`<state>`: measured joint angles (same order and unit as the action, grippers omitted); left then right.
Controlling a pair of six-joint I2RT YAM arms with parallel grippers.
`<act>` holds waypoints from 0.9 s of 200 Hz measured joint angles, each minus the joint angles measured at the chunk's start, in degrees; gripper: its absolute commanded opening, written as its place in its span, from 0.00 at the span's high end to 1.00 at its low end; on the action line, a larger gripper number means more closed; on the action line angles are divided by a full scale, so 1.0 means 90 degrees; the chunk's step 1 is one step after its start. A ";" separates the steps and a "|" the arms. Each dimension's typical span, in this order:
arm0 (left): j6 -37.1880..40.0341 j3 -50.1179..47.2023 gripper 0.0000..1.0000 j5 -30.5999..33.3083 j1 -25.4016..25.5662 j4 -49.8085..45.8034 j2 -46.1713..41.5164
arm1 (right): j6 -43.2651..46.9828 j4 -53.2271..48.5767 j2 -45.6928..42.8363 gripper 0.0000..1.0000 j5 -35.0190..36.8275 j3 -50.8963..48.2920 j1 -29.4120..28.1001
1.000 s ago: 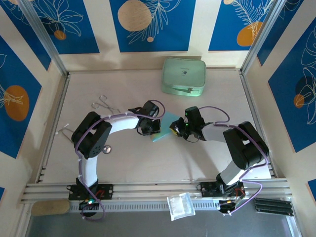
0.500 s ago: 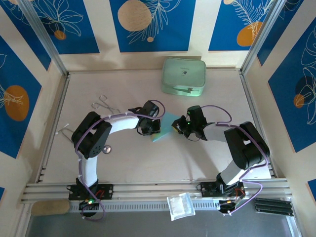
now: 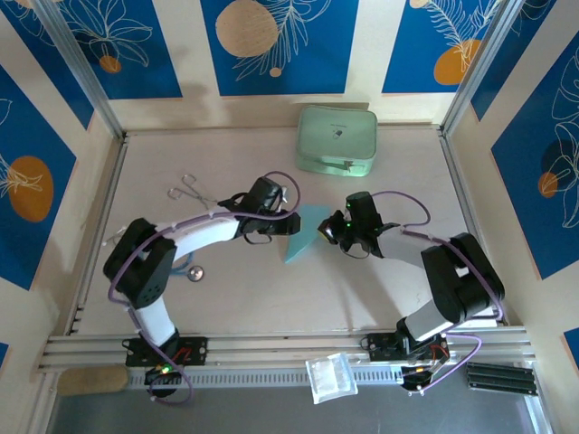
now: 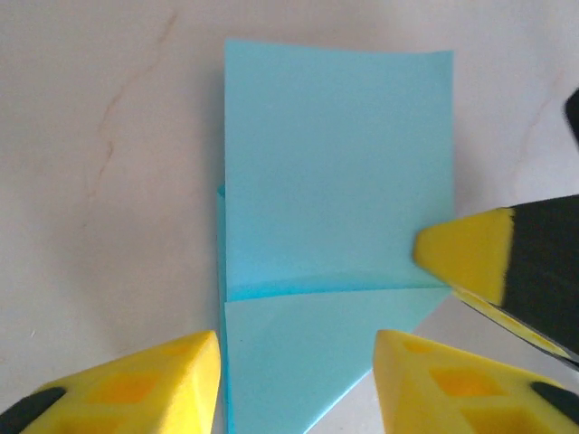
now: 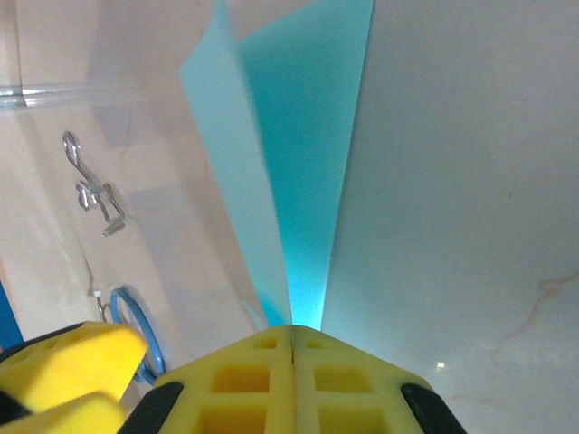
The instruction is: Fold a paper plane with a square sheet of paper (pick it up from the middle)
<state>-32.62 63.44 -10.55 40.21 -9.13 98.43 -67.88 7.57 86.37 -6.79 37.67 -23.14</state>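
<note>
**Hold handed over: left gripper lets go, right gripper takes the sheet**

Your left gripper (image 4: 298,371), clamped a second ago, now stands with its jaws apart and nothing between them; your right gripper (image 5: 291,357) has shut fully in that same second and pinches one edge of the square sheet of paper (image 4: 335,163); so the hold has passed from left to right, which reads as a regrasp between folds rather than a finished step.

The sheet sits mid-tabletop (image 3: 253,298), between the two grippers, partly folded; the left wrist view shows a cross crease with a corner flap turned in; from the right wrist, two layers spread away from the jaws, one lifted off the surface; there is no dart shape yet, so most of the folding looks to be ahead.

Your left arm has swung its elbow out toward the left rail and reaches longer and higher, wrist just short of the sheet; your right arm reaches in from the right, elbow bent, wrist low; the mint-green case (image 3: 336,140) sits well apart at the far edge.
</note>
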 measured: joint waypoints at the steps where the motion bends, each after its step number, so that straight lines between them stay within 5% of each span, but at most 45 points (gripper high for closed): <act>1: 0.0007 -0.0012 0.44 0.0010 0.0002 0.0017 -0.0012 | -0.0007 -0.0010 -0.0005 1.00 0.0002 0.0005 0.0000; 49: 0.1746 -0.0879 0.32 0.0432 0.0444 0.1217 -0.0347 | -0.0408 -0.0814 -0.0279 1.00 0.0299 0.0257 -0.0012; 119: 0.3774 -0.1753 0.32 0.0736 0.1280 0.3048 -0.0216 | -0.0882 -0.1435 -0.0389 1.00 0.0478 0.0381 -0.0010; 180: 0.4692 -0.1751 0.39 0.1290 0.1608 0.3439 0.0481 | -0.1061 -0.1496 -0.0415 1.00 0.0469 0.0381 0.0058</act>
<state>9.61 47.68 1.06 54.68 21.82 102.76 -77.43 -5.89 82.63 -2.57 41.10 -22.61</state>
